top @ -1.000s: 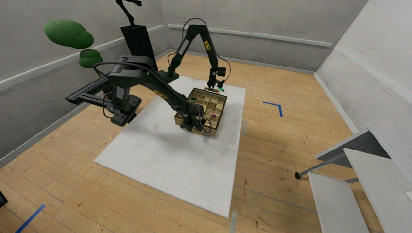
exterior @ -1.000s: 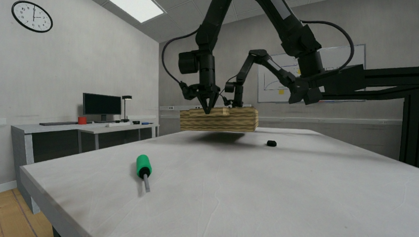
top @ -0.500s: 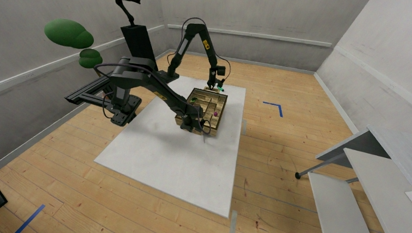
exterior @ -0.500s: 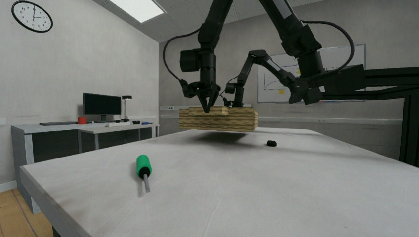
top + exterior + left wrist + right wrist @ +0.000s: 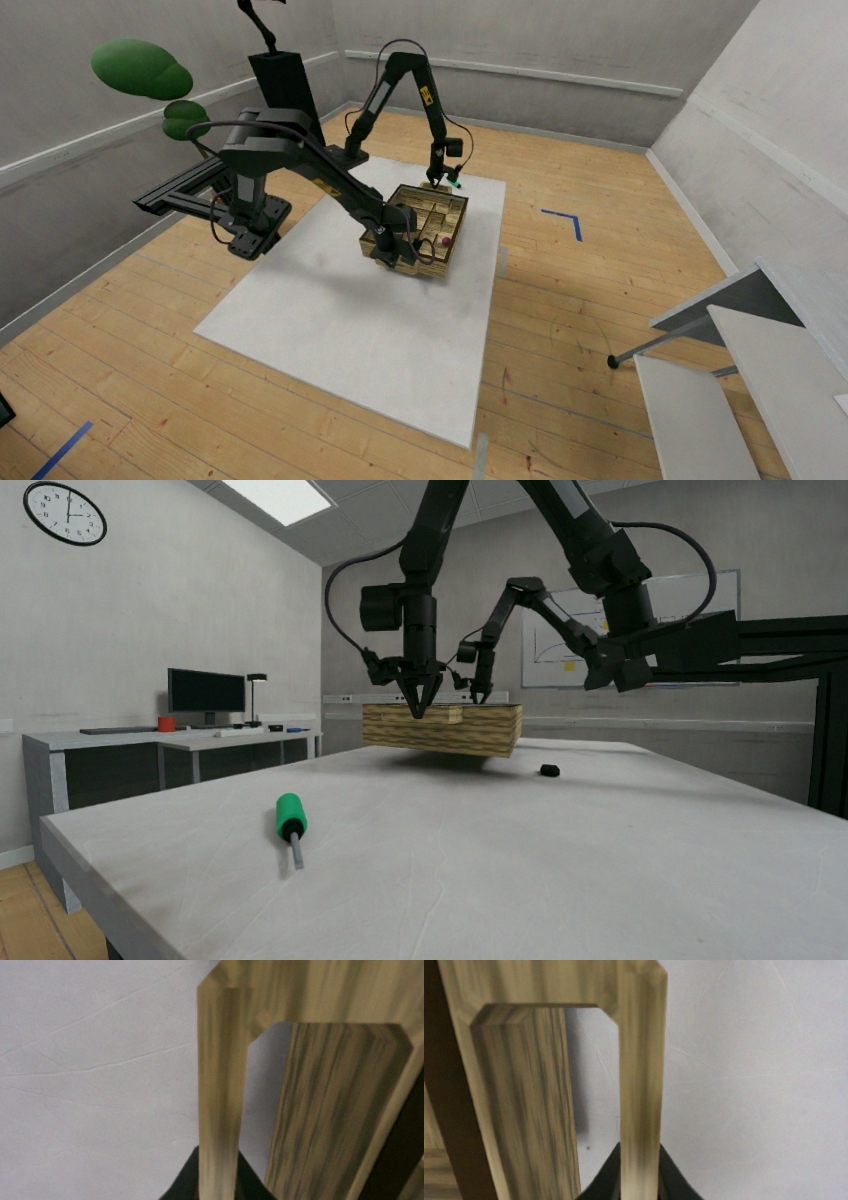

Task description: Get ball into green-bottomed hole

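Arms (image 5: 339, 175) (image 5: 437, 530) arch over the raised board (image 5: 439, 269) (image 5: 490, 735) (image 5: 320, 1110) (image 5: 529, 1110), reaching steeply down.

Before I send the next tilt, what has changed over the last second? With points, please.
The board (image 5: 437, 269) (image 5: 440, 738) (image 5: 320, 1110) (image 5: 524, 1110) has come down a little, its lower right corner in the exterior view dipping more. The ball (image 5: 446, 240) has shifted slightly rightward in the top view. The green patch is no longer visible there. Both the left gripper (image 5: 435, 182) (image 5: 419, 713) (image 5: 216, 1155) and right gripper (image 5: 389, 260) (image 5: 479, 700) (image 5: 639, 1151) still grip the board.
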Tool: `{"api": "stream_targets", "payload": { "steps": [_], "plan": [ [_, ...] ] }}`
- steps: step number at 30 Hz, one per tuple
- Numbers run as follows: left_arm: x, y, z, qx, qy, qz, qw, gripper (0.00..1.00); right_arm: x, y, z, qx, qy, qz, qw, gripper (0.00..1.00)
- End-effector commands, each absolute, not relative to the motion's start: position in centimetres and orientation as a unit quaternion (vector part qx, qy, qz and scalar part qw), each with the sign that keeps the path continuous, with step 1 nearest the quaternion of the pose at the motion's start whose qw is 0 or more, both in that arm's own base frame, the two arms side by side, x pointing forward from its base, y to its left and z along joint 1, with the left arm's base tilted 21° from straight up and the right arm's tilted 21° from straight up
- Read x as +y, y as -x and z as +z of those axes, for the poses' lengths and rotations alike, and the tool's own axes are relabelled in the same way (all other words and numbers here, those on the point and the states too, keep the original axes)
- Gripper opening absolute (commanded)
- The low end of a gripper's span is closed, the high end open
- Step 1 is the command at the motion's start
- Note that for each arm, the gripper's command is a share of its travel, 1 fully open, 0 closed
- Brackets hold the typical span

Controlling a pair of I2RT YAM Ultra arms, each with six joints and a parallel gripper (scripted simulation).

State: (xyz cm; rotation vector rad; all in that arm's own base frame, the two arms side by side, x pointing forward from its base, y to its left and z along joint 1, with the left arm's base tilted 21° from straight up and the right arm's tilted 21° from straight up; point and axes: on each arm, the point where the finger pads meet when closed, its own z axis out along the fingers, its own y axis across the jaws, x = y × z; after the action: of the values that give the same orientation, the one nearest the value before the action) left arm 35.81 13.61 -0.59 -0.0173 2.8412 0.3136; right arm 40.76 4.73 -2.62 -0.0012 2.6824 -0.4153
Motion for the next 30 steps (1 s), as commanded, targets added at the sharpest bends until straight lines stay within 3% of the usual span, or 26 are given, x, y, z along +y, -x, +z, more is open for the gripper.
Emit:
{"api": "stream_targets", "payload": {
  "steps": [1,9,20,26,27,30],
  "plan": [
    [13.0,-37.7,1.3,0.983,-0.01,0.082,0.162,0.0,6.0,-42.1,1.9,0.956,-0.004,-0.169,0.238,0.0],
    [13.2,-38.1,2.9,0.983,0.01,0.114,0.145,0.0,6.1,-43.3,0.8,0.968,0.006,-0.138,0.212,0.0],
    [12.7,-37.4,3.2,0.971,0.008,0.141,0.195,0.0,6.1,-43.5,-0.2,0.955,0.019,-0.106,0.275,0.0],
    [12.0,-37.3,4.6,0.978,0.009,0.145,0.149,0.0,5.4,-43.3,-1.7,0.972,0.018,-0.11,0.208,0.0],
    [12.0,-38.5,5.1,0.974,0.002,0.14,0.178,0.0,5.7,-44.7,0.2,0.963,0.012,-0.112,0.247,0.0],
    [12.0,-37.8,4.3,0.98,-0.002,0.132,0.15,0.0,5.4,-43.6,-0.2,0.968,0.0,-0.12,0.218,0.0]
  ]
}}
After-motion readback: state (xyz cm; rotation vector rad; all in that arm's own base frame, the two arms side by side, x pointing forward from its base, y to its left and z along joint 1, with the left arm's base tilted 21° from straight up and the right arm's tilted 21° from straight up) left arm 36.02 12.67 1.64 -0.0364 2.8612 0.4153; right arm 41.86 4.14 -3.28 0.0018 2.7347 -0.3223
